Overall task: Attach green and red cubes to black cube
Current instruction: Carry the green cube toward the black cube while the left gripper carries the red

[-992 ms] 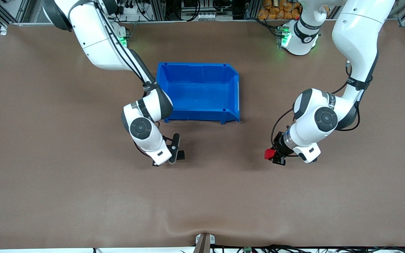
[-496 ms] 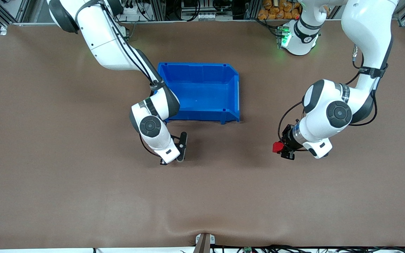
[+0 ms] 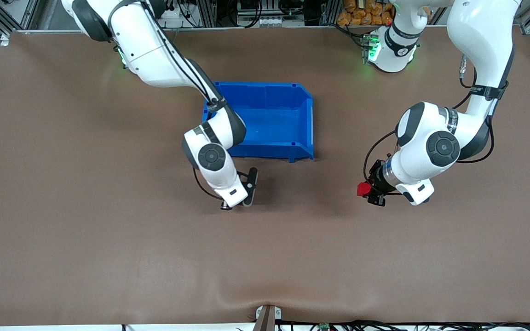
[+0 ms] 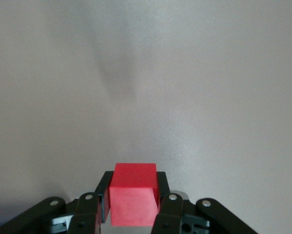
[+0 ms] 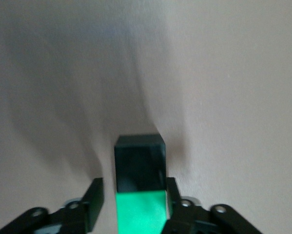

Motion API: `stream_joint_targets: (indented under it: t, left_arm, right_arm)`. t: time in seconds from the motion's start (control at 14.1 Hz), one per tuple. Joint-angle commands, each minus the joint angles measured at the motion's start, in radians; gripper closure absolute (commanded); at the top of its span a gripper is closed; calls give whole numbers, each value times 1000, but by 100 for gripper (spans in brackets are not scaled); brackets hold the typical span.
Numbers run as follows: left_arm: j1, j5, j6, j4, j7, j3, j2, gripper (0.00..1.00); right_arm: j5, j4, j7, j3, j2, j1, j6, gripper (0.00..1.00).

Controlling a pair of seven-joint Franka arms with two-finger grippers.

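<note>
While the left gripper (image 3: 367,193) hangs over bare tabletop (image 3: 85,239) toward the left arm's end, its jaws are closed tight on the red cube (image 4: 133,200). Over the tabletop just beside the blue bin (image 3: 302,119), the right gripper (image 5: 132,207) is opening its jaws around the green cube (image 5: 140,212), which has the black cube (image 5: 139,163) joined to its outer face.

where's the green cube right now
The green cube sits between the jaws of the right gripper, joined to the black cube, over bare table just in front of the blue bin.
</note>
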Motion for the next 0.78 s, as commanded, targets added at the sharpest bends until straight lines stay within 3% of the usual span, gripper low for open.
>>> stream_joint_targets:
  t: [0.0,0.35,0.71]
  left_arm:
    - [8,-17,-50,-5,-13,-8,-17,100]
    - [-9,-19,-51,17,-27,-8,-5,100]
    - [-159,-20,-51,218,-180,-10,156,100]
  right_arm:
    - [22,35,14,-10,18,3,1,0]
    - [22,25,14,-13,-47,-17,-61,0]
    - [22,25,14,-17,-187,-123,-290,0]
